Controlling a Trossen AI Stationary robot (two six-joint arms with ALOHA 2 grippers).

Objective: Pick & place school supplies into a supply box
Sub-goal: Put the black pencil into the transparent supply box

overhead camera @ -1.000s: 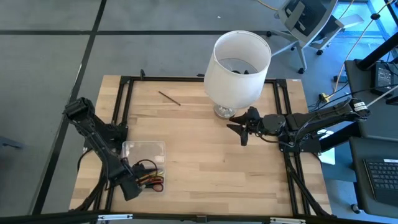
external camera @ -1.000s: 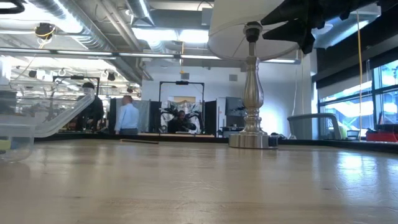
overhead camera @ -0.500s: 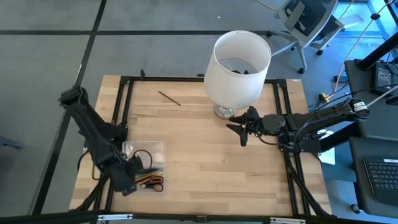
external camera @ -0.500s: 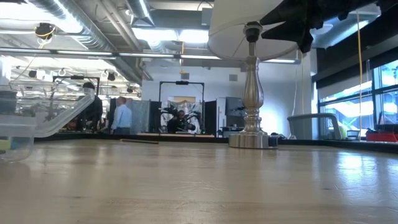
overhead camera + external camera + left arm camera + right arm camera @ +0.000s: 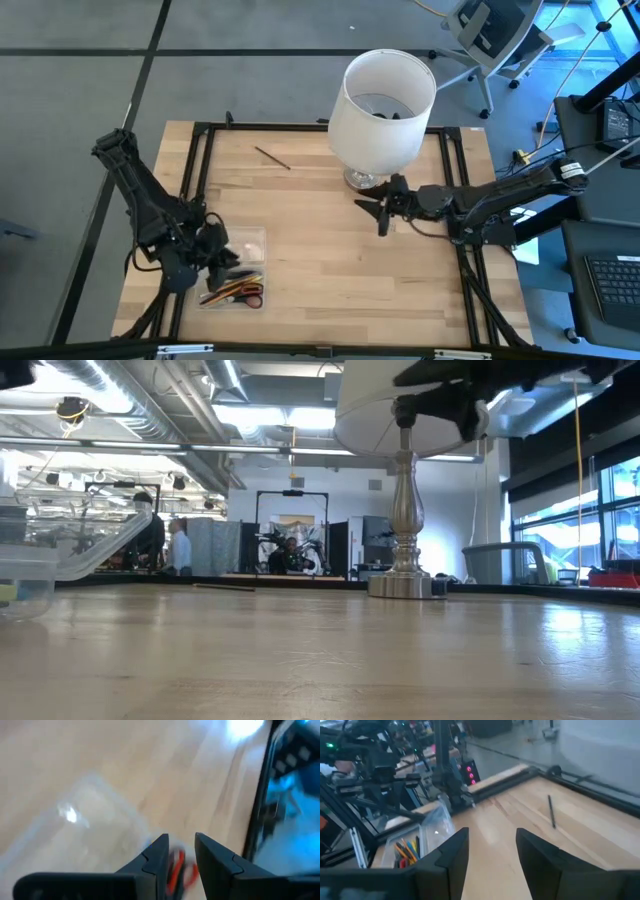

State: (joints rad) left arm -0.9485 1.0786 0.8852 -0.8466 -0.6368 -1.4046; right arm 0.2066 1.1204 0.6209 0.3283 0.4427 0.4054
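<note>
The clear supply box (image 5: pixel 250 243) stands at the table's near left. Its lid (image 5: pixel 441 821) is tilted up. Coloured pencils (image 5: pixel 406 851) and red-handled scissors (image 5: pixel 245 292) lie in its near end. One dark pencil (image 5: pixel 272 157) lies flat on the table at the far left. My left gripper (image 5: pixel 220 247) hangs over the box and slants down. Its fingers (image 5: pixel 161 851) stand a little apart with nothing between them, and the scissors (image 5: pixel 176 870) show blurred below the gap. My right gripper (image 5: pixel 379 210) hovers open near the lamp's base, holding nothing.
A lamp with a big white shade (image 5: pixel 385 100) stands on its metal base (image 5: pixel 404 585) at the far middle, close by my right gripper. A black frame (image 5: pixel 200 130) runs along the table's edges. Bare wood lies between the box and the lamp.
My left gripper has risen from the box's near end and swung toward the far edge, tipping up from pointing steeply down to a slant; it now hangs over the box. The pencils and scissors it covered show. My right gripper has shifted slightly toward the table's left.
</note>
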